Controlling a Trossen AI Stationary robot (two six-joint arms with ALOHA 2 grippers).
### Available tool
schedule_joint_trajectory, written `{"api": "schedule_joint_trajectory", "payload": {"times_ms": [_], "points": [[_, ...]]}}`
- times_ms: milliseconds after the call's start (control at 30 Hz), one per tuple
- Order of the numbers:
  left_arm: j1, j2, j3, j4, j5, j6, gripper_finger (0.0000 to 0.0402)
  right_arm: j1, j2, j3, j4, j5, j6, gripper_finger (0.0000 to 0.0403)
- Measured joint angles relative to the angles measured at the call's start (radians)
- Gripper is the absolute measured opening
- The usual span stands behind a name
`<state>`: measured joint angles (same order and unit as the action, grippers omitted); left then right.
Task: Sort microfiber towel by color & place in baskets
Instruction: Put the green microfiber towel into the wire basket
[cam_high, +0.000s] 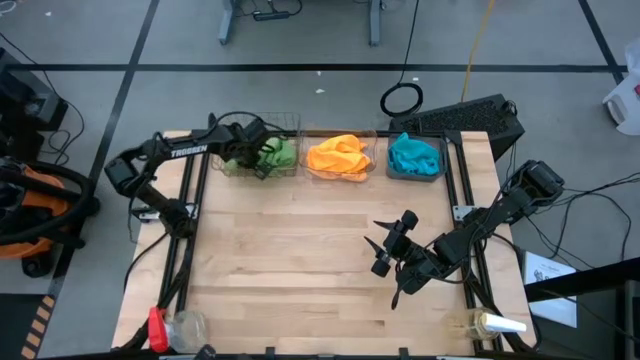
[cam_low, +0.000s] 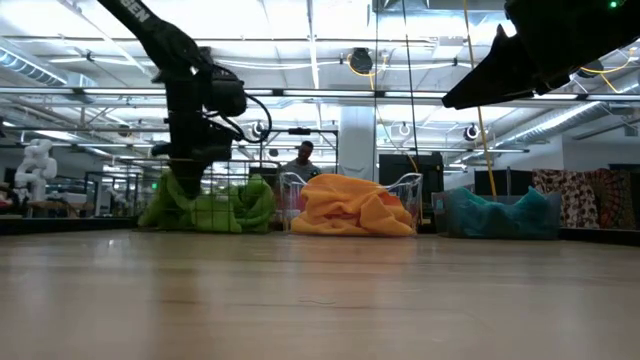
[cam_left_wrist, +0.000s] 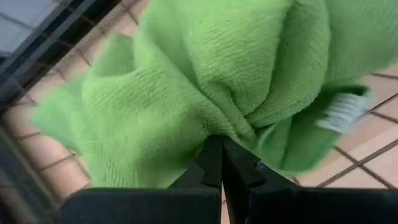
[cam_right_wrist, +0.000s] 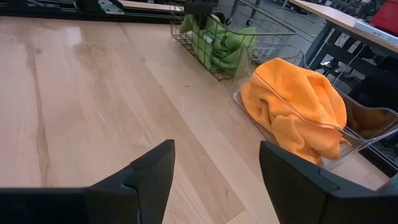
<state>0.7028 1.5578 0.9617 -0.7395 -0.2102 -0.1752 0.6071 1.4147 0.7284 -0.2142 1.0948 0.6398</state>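
Three baskets stand in a row along the table's far edge. A green towel (cam_high: 275, 155) lies in the dark wire-mesh basket (cam_high: 292, 122), an orange towel (cam_high: 340, 157) in the clear tub (cam_high: 372, 140), and a teal towel (cam_high: 413, 155) in the dark grey tub (cam_high: 441, 172). My left gripper (cam_high: 250, 150) reaches down into the mesh basket and is shut on the green towel (cam_left_wrist: 205, 68). My right gripper (cam_high: 385, 255) hovers open over the table's right half, nothing between its fingers (cam_right_wrist: 217, 180). My left gripper pinches a gathered bunch of the green towel (cam_left_wrist: 227, 127) between its two fingertips, coming steeply from above. Folds run together at the fingertips, so several layers are caught. The rest of the towel spreads over the basket's wire floor (cam_left_wrist: 56, 162), and its white label (cam_left_wrist: 342, 112) shows to one side.
Bare wooden tabletop (cam_high: 290, 250) stretches between the baskets and the near edge. A clear bottle (cam_high: 495, 322) lies at the near right corner, a red-capped clear thing (cam_high: 165, 328) at the near left. Dark frame rails (cam_high: 190, 220) run along both sides.
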Motion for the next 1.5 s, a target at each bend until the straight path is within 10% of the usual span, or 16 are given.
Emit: {"api": "schedule_joint_trajectory", "payload": {"times_ms": [1500], "points": [[0.175, 0.004, 0.041, -0.046, -0.089, -0.073, 0.0000, 0.000, 0.000, 0.000, 0.000, -0.023, 0.000, 0.0226]]}}
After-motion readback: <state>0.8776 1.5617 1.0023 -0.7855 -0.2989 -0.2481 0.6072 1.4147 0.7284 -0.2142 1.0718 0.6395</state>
